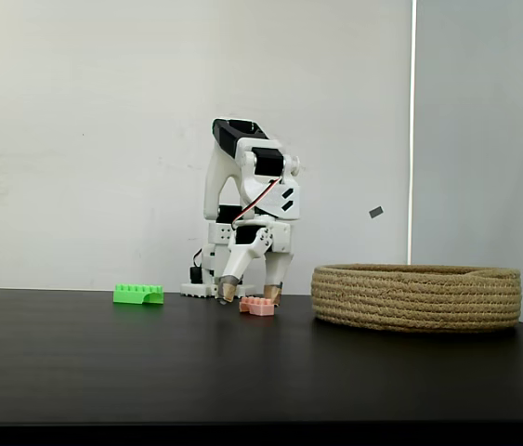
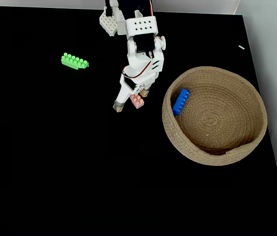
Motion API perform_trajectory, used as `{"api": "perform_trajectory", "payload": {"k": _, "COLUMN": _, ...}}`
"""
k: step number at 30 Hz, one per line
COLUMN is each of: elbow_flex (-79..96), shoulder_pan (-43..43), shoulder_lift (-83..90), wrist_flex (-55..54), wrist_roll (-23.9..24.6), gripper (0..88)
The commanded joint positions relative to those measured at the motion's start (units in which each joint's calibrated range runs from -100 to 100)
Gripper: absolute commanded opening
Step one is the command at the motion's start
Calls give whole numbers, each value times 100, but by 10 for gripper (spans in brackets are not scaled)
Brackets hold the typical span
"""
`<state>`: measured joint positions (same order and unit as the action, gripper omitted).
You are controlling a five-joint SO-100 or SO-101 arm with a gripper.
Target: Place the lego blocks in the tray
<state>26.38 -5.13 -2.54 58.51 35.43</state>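
In both fixed views a white arm (image 1: 252, 200) with black motor housings is seen bent down over a black worktop (image 1: 242, 372), its end effector (image 1: 246, 294) lowered to the surface. In the side-on fixed view the two tan-tipped fingers (image 1: 228, 292) are spread wide, both tips at or just above the worktop, and the pale pink lego block (image 1: 258, 306) is seen lying on the worktop between them, nearer the right-hand finger as that view shows it. Whether either fingertip touches the block cannot be told. In the fixed view from above, the end effector (image 2: 130, 100) is likewise seen open, with the pink block (image 2: 137, 101) lying in the gap, close to the finger on the basket's side and apart from the other fingertip (image 2: 118, 106).

The bright green lego block (image 1: 138, 295) rests flat on the worktop, well to the left of the arm in the side-on view; from above it (image 2: 74, 61) is seen with its studs up, lying slightly askew, well apart from everything else.

The round coiled-rope tray (image 1: 417, 297) stands on the worktop to the right of the end effector, near it but not touching. From above, the blue lego block (image 2: 180, 101) is seen inside the tray (image 2: 212, 155), leaning against the inner wall on the side nearest the arm.

A red wire (image 1: 259, 195) is seen running along the wrist.
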Motion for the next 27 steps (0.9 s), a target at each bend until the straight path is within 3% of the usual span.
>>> {"api": "perform_trajectory", "payload": {"k": 1, "elbow_flex": -354, "shoulder_pan": 35, "shoulder_lift": 22, "wrist_flex": -157, "wrist_roll": -73, "gripper": 303}}
{"api": "perform_trajectory", "payload": {"k": 3, "elbow_flex": -354, "shoulder_pan": 35, "shoulder_lift": 14, "wrist_flex": -249, "wrist_roll": -166, "gripper": 214}}
{"api": "perform_trajectory", "payload": {"k": 6, "elbow_flex": -271, "shoulder_pan": 76, "shoulder_lift": 57, "wrist_flex": -265, "wrist_roll": -176, "gripper": 3}}
{"api": "perform_trajectory", "payload": {"k": 17, "elbow_flex": -290, "shoulder_pan": 373, "shoulder_lift": 323, "wrist_flex": -257, "wrist_roll": -210, "gripper": 2}}
{"api": "perform_trajectory", "payload": {"k": 25, "elbow_flex": -1430, "shoulder_pan": 290, "shoulder_lift": 1295, "wrist_flex": 1159, "wrist_roll": -933, "gripper": 1}}
{"api": "perform_trajectory", "payload": {"k": 27, "elbow_flex": -1484, "shoulder_pan": 93, "shoulder_lift": 1656, "wrist_flex": 1101, "wrist_roll": -1055, "gripper": 1}}
